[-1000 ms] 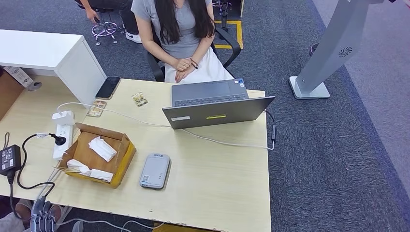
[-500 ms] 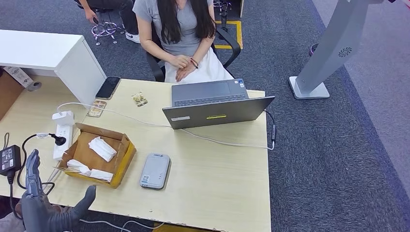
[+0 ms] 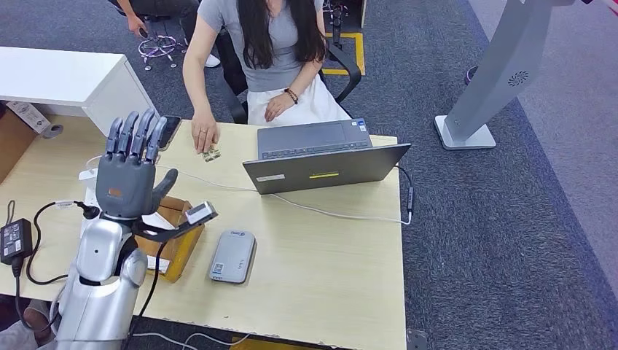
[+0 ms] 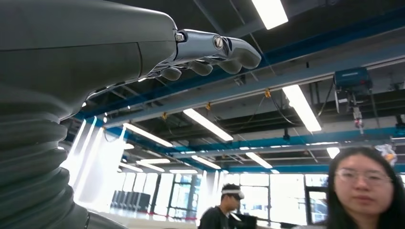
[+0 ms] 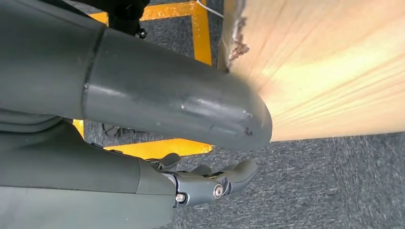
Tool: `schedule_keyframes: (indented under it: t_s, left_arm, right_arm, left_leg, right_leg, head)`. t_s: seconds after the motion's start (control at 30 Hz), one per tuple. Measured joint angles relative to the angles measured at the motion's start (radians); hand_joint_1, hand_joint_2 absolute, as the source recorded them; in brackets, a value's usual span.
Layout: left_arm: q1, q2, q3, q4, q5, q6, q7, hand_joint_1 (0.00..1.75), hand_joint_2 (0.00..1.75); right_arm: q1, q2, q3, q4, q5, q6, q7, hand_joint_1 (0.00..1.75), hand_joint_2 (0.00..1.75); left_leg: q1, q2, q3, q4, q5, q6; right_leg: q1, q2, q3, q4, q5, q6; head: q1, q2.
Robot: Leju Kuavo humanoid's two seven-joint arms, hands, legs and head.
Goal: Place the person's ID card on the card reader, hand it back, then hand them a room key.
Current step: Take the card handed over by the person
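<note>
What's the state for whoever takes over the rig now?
Left hand: open, empty, up over the brown cardboard box.
Right hand: open, empty, hanging by the table edge.
Flat grey rectangular card reader: bare, on the pale wooden table beside the box.
Person's hand: on a small pale item at the far edge; can't tell if it's the ID card.
Done: nothing. Left: every step.

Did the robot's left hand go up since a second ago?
Yes. The left robot hand rose from below the table's near edge and now is raised, fingers apart, over the cardboard box.
</note>
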Motion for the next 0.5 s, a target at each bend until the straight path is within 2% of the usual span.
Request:
schedule_keyframes:
  t_s: [0.1,0.2,0.33,0.5]
  left_arm:
    - [-0.151,0.021,-0.040,0.155,-0.031,-0.016,0.063,0.00,1.75]
    - [-0.251,0.031,-0.065,0.281,-0.030,-0.018,0.087,0.00,1.75]
    - [-0.317,0.039,-0.080,0.392,-0.020,-0.008,0.090,0.00,1.75]
    - [-0.345,0.044,-0.089,0.459,-0.014,-0.002,0.088,0.00,1.75]
  right_arm:
    - [0.000,0.000,0.006,0.000,0.016,0.004,0.011,0.00,0.00]
    - [0.000,0.000,0.009,0.000,0.024,0.007,0.017,0.00,0.00]
    - [0.000,0.000,0.011,0.000,0.029,0.009,0.022,0.00,0.00]
    - [0.000,0.000,0.015,0.001,0.030,0.010,0.023,0.00,0.00]
  left_leg:
    - [0.001,0.003,0.000,0.000,0.000,-0.001]
    - [0.002,0.007,0.001,0.000,0.000,-0.001]
    - [0.003,0.008,0.001,-0.001,0.000,-0.001]
    - [0.003,0.008,0.000,-0.002,0.000,-0.001]
  right_leg:
    - [0.001,0.003,0.000,0.000,0.001,-0.001]
    - [0.002,0.007,-0.001,0.001,0.002,-0.002]
    - [0.002,0.009,-0.002,0.001,0.002,-0.002]
    - [0.003,0.009,-0.003,0.001,0.001,-0.002]
  head:
    - [0.000,0.000]
    - [0.000,0.000]
    - [0.000,0.000]
    - [0.000,0.000]
